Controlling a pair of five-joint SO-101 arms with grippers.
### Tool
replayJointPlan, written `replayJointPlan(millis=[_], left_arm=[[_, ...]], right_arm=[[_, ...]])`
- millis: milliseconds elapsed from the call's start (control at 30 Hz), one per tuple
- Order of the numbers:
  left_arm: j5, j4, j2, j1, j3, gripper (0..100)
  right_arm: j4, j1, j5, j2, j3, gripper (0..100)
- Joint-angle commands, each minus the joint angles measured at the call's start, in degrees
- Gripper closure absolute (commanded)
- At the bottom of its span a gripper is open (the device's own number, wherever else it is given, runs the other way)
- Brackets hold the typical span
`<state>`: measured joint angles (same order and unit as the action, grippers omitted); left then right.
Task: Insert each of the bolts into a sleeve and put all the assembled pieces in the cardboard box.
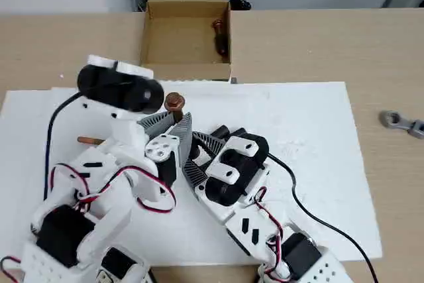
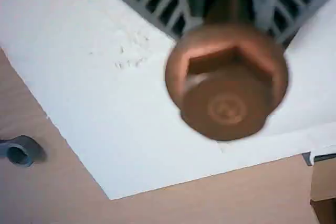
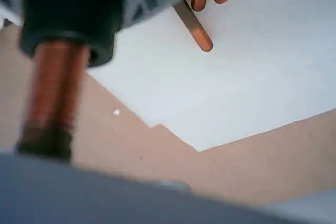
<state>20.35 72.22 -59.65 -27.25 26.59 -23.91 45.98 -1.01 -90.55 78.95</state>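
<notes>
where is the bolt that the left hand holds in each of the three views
High view: the bolt has its head near the cardboard box's front wall, at the tips of the left hand.
Left wrist view: its head sits right of centre, facing the camera.
Right wrist view: probably the copper shaft sticking out of the black sleeve.
Shared landmark: the white sheet's edge against the wooden table.

Your cardboard box [image 1: 154,38] sits at the far edge of the table [image 1: 344,38], just behind the sheet [image 1: 305,137]. One assembled piece [image 1: 220,36] lies in the box, along its right wall. Left gripper [image 1: 173,117] is over the sheet's far edge, just before the box, clamping a bolt [image 1: 174,103]. Right gripper [image 1: 192,154] is just right of it, toward the near edge, gripping a sleeve [image 3: 68,19]. You have a loose bolt [image 1: 89,140] on the sheet's left part, beside the left arm [image 1: 99,177]. A wrench [image 1: 399,121] lies on bare table, well right of the sheet.
</notes>
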Motion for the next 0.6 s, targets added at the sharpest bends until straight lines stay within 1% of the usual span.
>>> replayJointPlan(millis=[0, 200, 400, 567], left_arm=[[-0.3, -1.8, 0.1, -0.1, -0.3, 99], [-0.4, -1.8, 0.0, -0.1, -0.3, 99], [-0.1, -1.4, 0.0, -0.1, -0.1, 87], [0.4, -0.3, -0.2, -0.1, -0.6, 86]], right_arm=[[0.4, -0.2, 0.6, 0.1, -0.5, 99.5], [0.4, -0.2, 0.6, 0.1, -0.4, 99.5], [0.4, -0.2, 0.6, 0.1, -0.4, 99.5], [0.4, -0.2, 0.6, 0.1, -0.4, 99.5]])
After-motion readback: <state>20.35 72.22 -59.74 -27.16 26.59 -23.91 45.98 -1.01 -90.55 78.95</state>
